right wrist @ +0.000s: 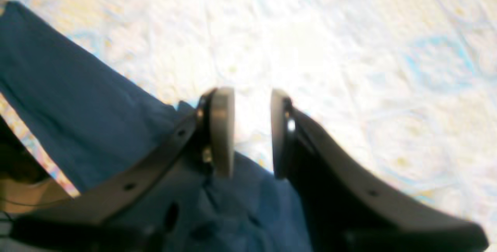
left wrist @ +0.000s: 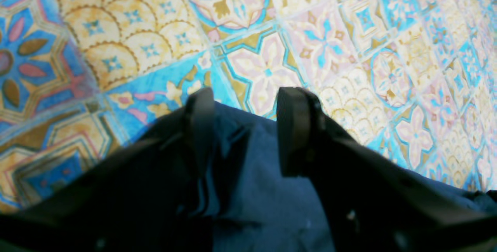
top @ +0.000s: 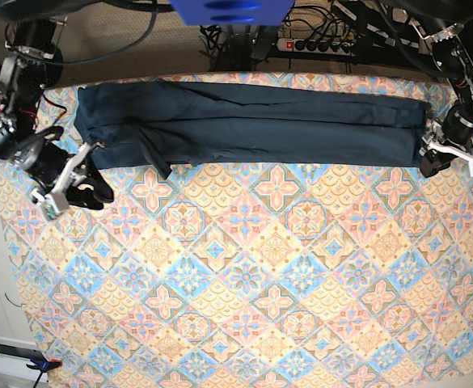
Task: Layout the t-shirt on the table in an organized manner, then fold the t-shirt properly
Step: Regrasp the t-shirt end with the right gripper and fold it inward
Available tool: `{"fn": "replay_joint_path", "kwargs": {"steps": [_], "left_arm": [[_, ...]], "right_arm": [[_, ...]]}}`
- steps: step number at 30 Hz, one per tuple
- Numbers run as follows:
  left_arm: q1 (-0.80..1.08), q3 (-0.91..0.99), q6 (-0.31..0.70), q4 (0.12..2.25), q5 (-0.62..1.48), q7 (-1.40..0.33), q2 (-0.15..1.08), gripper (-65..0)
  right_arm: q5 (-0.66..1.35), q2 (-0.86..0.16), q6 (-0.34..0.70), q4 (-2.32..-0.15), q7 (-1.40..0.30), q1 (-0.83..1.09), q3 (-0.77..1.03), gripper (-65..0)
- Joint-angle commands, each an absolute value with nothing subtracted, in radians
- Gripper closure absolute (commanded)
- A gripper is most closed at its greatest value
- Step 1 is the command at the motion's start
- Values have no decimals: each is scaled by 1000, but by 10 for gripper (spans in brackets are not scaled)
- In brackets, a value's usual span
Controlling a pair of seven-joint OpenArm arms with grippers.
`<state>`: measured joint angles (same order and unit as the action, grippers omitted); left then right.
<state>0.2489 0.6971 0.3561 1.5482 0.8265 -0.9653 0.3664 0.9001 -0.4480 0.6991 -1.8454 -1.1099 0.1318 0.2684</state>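
The t-shirt (top: pixel 252 121) is lying stretched out in a long, narrow band along the far edge of the table (top: pixel 244 275), reaching nearly from one side to the other. The right gripper (top: pixel 90 190) is hovering just off the shirt's end on the base view's left, its jaws standing apart with bright tablecloth and some navy fabric showing between them, gripping nothing. The left gripper (top: pixel 432 155) is hovering at the opposite end, its jaws also parted, with navy fabric lying below, seen between the fingers (left wrist: pixel 295 127); they are gripping nothing.
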Motion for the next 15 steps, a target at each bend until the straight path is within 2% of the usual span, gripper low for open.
{"fn": "replay_joint_path", "kwargs": {"steps": [1, 6, 10, 15], "left_arm": [[243, 704, 363, 1561, 843, -949, 386, -262], [245, 704, 363, 1561, 843, -949, 386, -262], [246, 704, 363, 1561, 846, -951, 386, -262], [246, 704, 363, 1561, 843, -951, 386, -262]], "right_arm": [[891, -466, 698, -1830, -1095, 99, 249, -156], [723, -414, 698, -1725, -1090, 16, 50, -156], [593, -363, 698, -1704, -1093, 19, -47, -154], [587, -351, 698, -1722, -1093, 39, -197, -90]]}}
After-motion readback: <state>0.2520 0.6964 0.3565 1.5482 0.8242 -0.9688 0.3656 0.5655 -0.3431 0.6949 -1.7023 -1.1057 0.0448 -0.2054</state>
